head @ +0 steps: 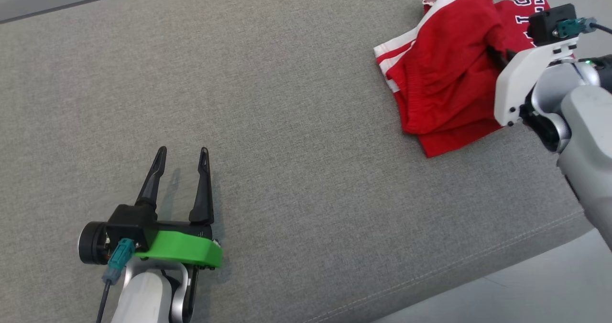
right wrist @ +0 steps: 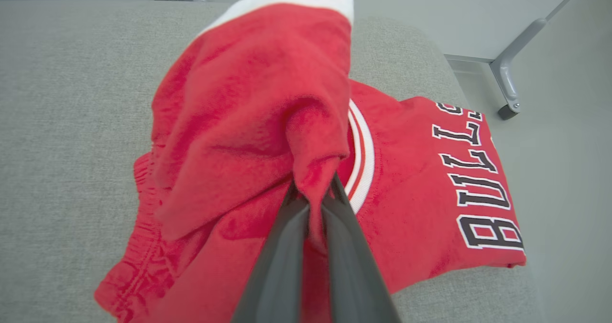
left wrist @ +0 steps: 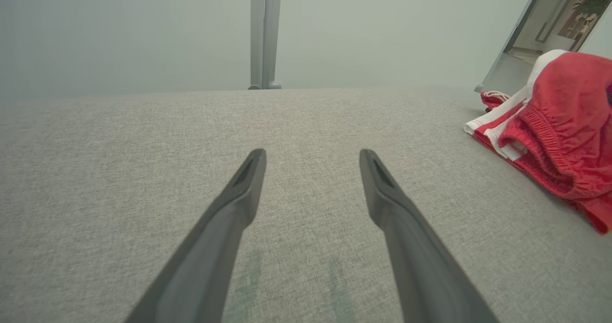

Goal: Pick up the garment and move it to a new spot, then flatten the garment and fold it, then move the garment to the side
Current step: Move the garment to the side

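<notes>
A wide grey upholstered surface carries the red garment, white-striped and lettered, bunched near its far right edge. The right gripper pinches a raised fold of that cloth between closed fingers. The left gripper hovers well apart over bare fabric, fingers spread.

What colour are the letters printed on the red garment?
Black with a white outline. The letters on the garment show best in the right wrist view.
</notes>
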Robot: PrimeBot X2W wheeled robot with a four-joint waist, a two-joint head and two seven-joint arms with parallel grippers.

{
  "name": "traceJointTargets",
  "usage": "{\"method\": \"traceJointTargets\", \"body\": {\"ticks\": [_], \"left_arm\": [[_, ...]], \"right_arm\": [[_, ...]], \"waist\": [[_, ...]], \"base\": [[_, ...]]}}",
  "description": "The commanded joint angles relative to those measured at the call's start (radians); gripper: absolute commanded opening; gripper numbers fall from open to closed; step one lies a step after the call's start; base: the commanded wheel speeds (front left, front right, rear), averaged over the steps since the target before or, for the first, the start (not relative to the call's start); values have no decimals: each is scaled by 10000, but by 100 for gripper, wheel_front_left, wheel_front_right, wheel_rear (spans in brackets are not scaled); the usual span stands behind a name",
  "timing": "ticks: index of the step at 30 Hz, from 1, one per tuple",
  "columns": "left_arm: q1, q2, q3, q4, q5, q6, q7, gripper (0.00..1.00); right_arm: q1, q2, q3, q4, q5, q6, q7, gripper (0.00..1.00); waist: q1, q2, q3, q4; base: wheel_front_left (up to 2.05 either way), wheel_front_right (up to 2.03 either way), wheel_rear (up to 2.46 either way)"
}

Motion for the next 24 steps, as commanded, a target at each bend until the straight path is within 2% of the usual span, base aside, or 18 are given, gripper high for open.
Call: {"method": "traceJointTargets", "body": {"ticks": [1, 15, 21, 24], "left_arm": [[16, 7, 46, -48, -44, 0, 7, 100], [-254, 47, -16, -285, 201, -115, 8, 100], [-454, 182, -156, -346, 305, -161, 54, 100], [-562, 243, -213, -412, 370, -129, 106, 100]], "right_arm": [[-222, -281, 5, 110, -164, -10, 79, 0], [-1122, -2115, -442, 1366, -1348, -13, 227, 0], [-1436, -2480, -819, 2083, -2047, -14, -364, 0], [-1591, -2447, -1037, 2500, -2588, -14, -865, 0]], "waist": [[0, 70, 42, 218], [0, 70, 694, 1027], [0, 70, 1195, 1403], [0, 70, 1437, 1586]], "base": [[0, 0, 0], [0, 0, 0], [0, 0, 0], [0, 0, 0]]}}
